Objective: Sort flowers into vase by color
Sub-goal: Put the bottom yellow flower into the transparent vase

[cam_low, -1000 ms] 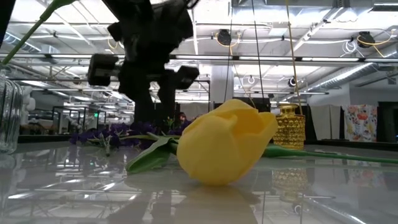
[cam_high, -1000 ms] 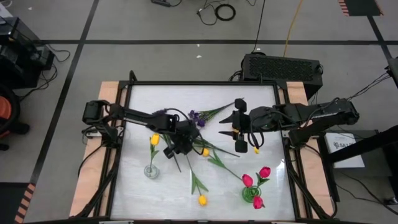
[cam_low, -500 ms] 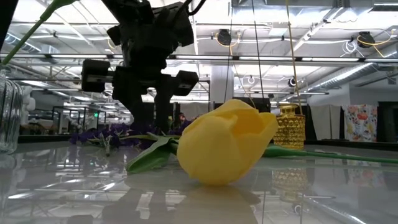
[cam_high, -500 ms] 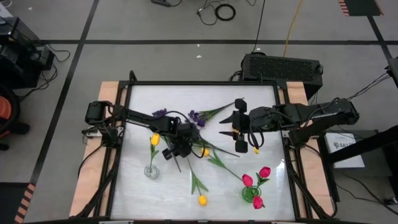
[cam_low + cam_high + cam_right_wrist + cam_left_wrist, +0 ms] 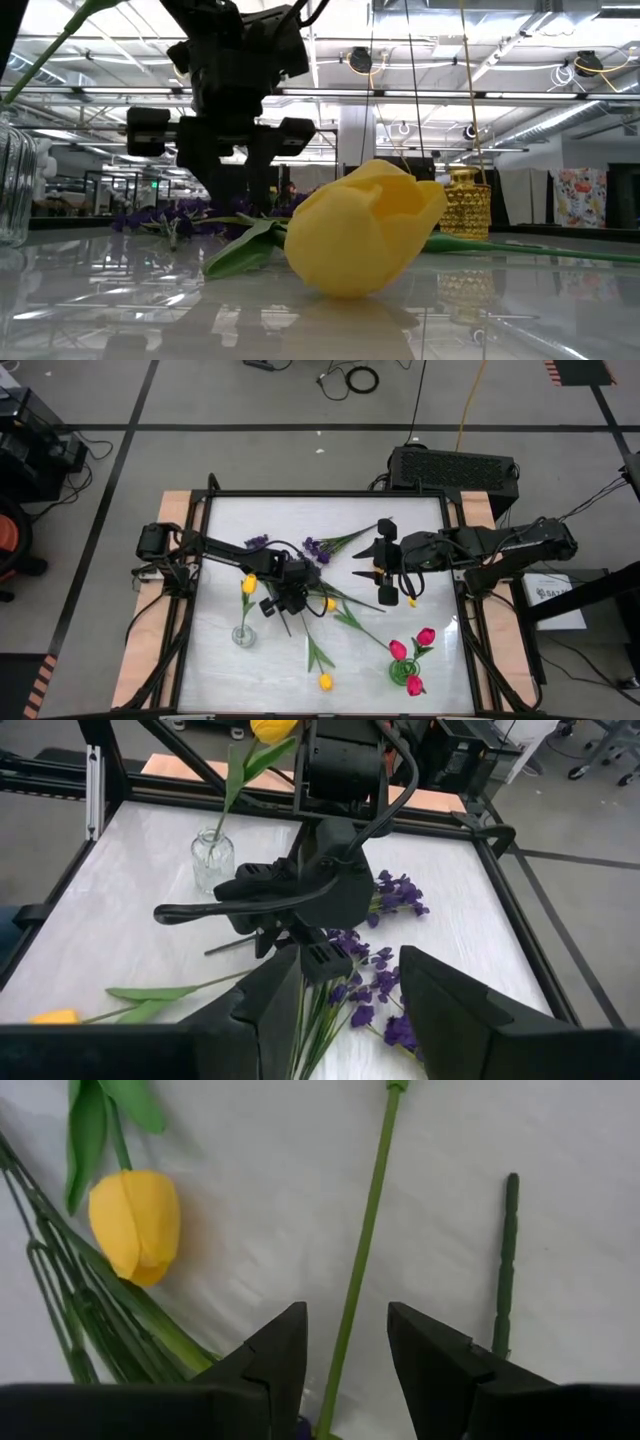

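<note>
Down near the middle of the table (image 5: 225, 520), the left gripper (image 5: 345, 1350) hangs over a loose green stem (image 5: 362, 1250), its fingers (image 5: 275, 1355) spread to either side of it and not pinching. A yellow tulip (image 5: 135, 1220) lies just beside that stem. The right gripper (image 5: 384, 565) waits farther right of the stem, fingers (image 5: 270, 995) apart and empty. Purple sprigs (image 5: 318, 547) lie behind the stem. One yellow tulip stands in a glass vase (image 5: 242, 632) to its left; pink tulips (image 5: 412, 650) stand in a green vase (image 5: 404, 674) to its right.
</note>
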### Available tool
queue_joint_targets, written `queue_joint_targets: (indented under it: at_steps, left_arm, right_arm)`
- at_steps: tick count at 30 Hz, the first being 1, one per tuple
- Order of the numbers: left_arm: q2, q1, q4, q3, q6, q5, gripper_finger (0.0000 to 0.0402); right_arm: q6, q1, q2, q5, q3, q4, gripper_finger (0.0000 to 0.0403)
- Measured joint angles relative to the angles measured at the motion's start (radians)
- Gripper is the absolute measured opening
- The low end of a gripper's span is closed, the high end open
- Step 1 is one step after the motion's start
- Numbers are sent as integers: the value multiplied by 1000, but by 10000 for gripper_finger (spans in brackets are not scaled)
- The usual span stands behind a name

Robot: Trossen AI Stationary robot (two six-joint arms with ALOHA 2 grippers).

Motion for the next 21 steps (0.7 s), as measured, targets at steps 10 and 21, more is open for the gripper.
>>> queue_joint_targets:
  at_steps: [10, 21]
  left_arm:
    - [44, 0, 14, 1, 7, -1, 98]
    - [51, 0, 6, 0, -12, -7, 10]
  right_arm:
    - [0, 0, 0, 0, 0, 0, 164]
    - [2, 0, 0, 0, 0, 0, 164]
